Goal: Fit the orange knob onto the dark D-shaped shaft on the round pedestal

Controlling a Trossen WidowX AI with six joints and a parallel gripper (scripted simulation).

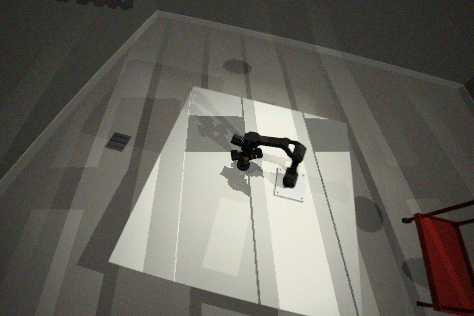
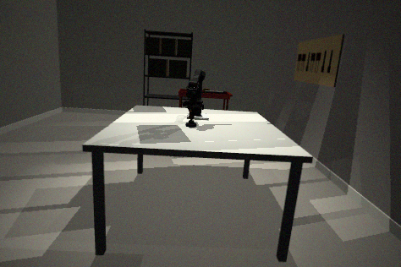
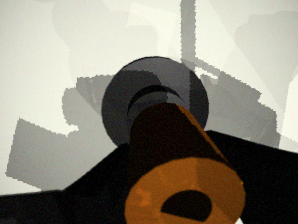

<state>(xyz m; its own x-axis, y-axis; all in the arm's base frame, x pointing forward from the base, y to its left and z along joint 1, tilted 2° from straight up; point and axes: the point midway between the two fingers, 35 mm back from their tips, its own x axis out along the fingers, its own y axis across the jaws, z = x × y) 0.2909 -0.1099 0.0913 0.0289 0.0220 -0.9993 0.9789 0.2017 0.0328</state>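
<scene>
Gripper [image 1: 246, 155] [image 3: 167, 145] clamped on orange knob [image 1: 245, 160] [image 3: 187, 187], D-shaped hole showing. Knob sits over round pedestal [image 1: 243, 166] [image 2: 191, 123] [image 3: 115, 107], probably at the shaft; seating depth unclear. No readable writing on knob or pedestal; wall board [image 2: 317, 77] markings too small to read.

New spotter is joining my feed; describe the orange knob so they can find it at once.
On the pale table, follow the black arm to its gripper. The orange knob is between the fingers, a cylinder with a D-shaped hole. Unlike the dark round pedestal, it is orange.
</scene>
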